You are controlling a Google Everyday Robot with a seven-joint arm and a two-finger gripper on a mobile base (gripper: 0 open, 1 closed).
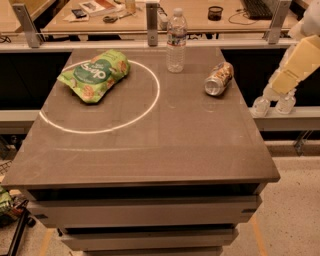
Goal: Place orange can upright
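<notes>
The orange can [219,78] lies on its side on the grey table [150,150], near the right edge, its silver end facing the front. My gripper [272,105] hangs off the table's right side, to the right of the can and slightly nearer the front. Its two pale fingers [260,106] point down, stand apart and hold nothing.
A clear water bottle [176,40] stands upright at the back, left of the can. A green chip bag [95,74] lies at the back left on a white circle [150,107] marked on the table. A desk with clutter [100,10] stands behind.
</notes>
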